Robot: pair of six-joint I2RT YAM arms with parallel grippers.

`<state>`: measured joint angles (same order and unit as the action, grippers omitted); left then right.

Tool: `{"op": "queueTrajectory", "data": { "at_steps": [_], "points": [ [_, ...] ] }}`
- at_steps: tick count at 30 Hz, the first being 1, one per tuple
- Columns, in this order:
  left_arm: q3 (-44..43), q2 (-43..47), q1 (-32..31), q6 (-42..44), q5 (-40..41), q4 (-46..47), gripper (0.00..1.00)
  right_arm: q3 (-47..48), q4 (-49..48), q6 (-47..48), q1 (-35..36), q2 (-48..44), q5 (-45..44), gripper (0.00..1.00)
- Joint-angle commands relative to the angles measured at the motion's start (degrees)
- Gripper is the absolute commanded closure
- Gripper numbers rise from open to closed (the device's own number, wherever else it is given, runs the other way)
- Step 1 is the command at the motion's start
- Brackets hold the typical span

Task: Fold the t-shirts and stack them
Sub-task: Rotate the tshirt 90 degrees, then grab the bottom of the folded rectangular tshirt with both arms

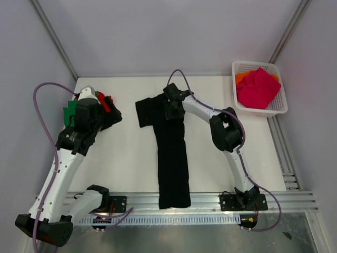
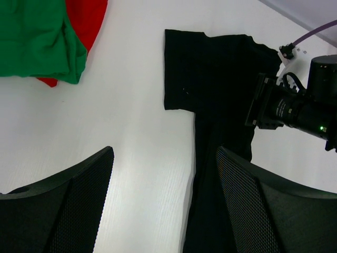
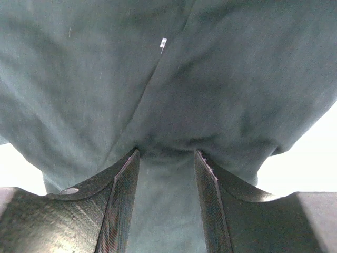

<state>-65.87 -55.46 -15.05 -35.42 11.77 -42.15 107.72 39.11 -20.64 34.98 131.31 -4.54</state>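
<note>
The large black t-shirt point(image 1: 172, 158) lies lengthwise down the middle of the table, one sleeve point(image 2: 181, 74) spread to the left. My right gripper point(image 1: 169, 105) is pressed down on its top end. Its jaws stand apart with their tips point(image 3: 167, 153) sunk in the dark cloth point(image 3: 210, 79). My left gripper point(image 1: 111, 113) hovers open over bare table point(image 2: 164, 153), left of the black shirt. Beyond it lie a green t-shirt point(image 2: 37, 42) on a red t-shirt point(image 2: 87, 21). A magenta-pink t-shirt point(image 1: 258, 87) and an orange t-shirt point(image 1: 241, 77) are in the basket.
The white lattice basket point(image 1: 279, 107) stands at the back right corner. A metal rail point(image 1: 210, 200) runs along the near edge, and the black shirt's hem hangs over it. Grey walls close in the table on three sides.
</note>
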Motion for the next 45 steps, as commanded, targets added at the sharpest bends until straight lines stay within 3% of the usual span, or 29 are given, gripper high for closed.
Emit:
{"op": "queueTrajectory", "data": {
  "at_steps": [1, 8, 12, 16, 20, 28, 37, 45],
  "points": [
    [-2.6, 1.3, -0.1, 1.3, 2.2, -1.1, 0.18, 7.5, 2.7, 1.0, -2.2, 3.3, 1.8, 0.5],
    [-3.5, 2.5, -0.1, 2.0, 4.0, -2.8, 0.18, 17.6, 6.6, 0.8, -4.5, 8.3, 3.7, 0.5],
    [-3.2, 2.7, -0.1, 2.1, 4.1, -3.1, 0.18, 17.0, 3.9, 0.8, -5.3, 7.5, 3.7, 0.5],
    [-2.3, 2.6, -0.1, 1.4, 2.8, -2.8, 0.18, 7.3, -4.7, 0.2, -5.3, -1.0, 3.7, 0.5],
    [-0.4, 2.6, -0.1, -0.3, 1.4, -1.6, 0.18, -6.4, -13.3, -1.5, -5.2, -15.9, 3.7, 0.5],
    [3.1, 2.0, -0.1, -3.0, -1.5, 1.1, 0.18, -21.3, -10.3, -4.1, -3.6, -30.6, 5.7, 0.49],
    [3.1, 1.1, -0.1, -4.0, -1.9, 2.0, 0.18, -43.0, -15.8, -11.4, 4.4, -34.1, 8.1, 0.5],
    [3.3, 1.4, -0.1, -4.3, -1.9, 1.7, 0.18, -42.5, -16.7, -12.9, 9.0, -29.9, 8.0, 0.5]
  ]
}}
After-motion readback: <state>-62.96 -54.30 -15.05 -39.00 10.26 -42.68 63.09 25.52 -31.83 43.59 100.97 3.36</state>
